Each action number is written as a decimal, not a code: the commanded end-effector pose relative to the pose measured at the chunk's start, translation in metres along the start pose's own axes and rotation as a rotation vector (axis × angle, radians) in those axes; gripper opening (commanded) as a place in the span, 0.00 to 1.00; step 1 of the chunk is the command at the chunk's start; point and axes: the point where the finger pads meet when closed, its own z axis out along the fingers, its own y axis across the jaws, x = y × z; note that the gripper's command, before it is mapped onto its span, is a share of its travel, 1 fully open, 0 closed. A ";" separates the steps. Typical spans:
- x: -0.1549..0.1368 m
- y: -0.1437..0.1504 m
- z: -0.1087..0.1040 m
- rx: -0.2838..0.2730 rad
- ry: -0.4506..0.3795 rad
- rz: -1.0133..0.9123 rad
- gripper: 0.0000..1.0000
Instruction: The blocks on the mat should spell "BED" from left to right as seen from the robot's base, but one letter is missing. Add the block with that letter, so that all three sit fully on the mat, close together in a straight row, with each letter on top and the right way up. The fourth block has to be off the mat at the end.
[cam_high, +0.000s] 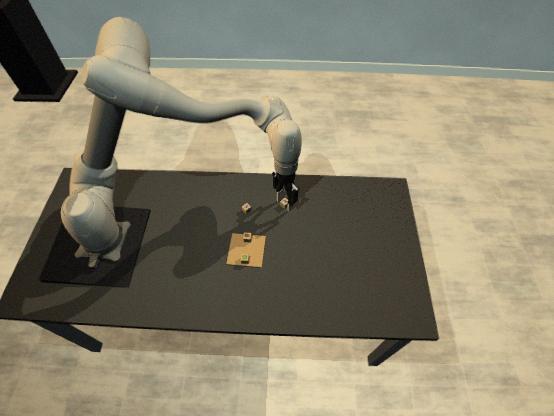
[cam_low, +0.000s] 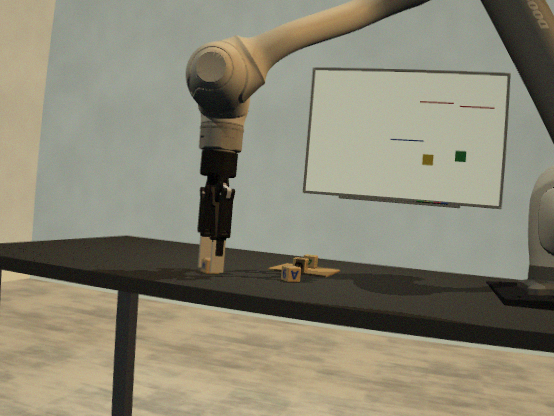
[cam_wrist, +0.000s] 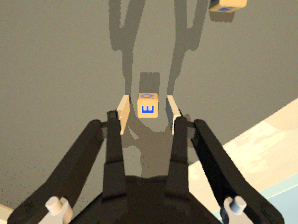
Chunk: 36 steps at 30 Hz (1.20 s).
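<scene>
I have the gripper (cam_wrist: 146, 111) partly open, pads straddling the E block (cam_wrist: 148, 105) on the table (cam_high: 350, 260), off the mat (cam_high: 256, 250). An uneven close might twist it, misaligning the letter.

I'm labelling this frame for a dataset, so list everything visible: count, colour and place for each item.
E block: one, tan with blue letter, on the table between the pads, gaps either side.
Loose block: one, tan, off the mat, nearer the base.
Mat blocks: two, tan, at opposite ends of the mat.
Mat: one, light brown, mid-table.
Table: one, black.
Whiteboard: one, white, back wall.
Dark stand: one, far floor corner.
Arm: one, grey.
Gripper: one, black, open around the E block.
</scene>
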 end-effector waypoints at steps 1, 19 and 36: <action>0.000 0.000 0.001 0.000 0.000 0.000 0.40; 0.000 0.000 0.003 0.000 0.000 0.000 0.28; 0.000 0.000 0.003 0.000 0.000 0.000 0.16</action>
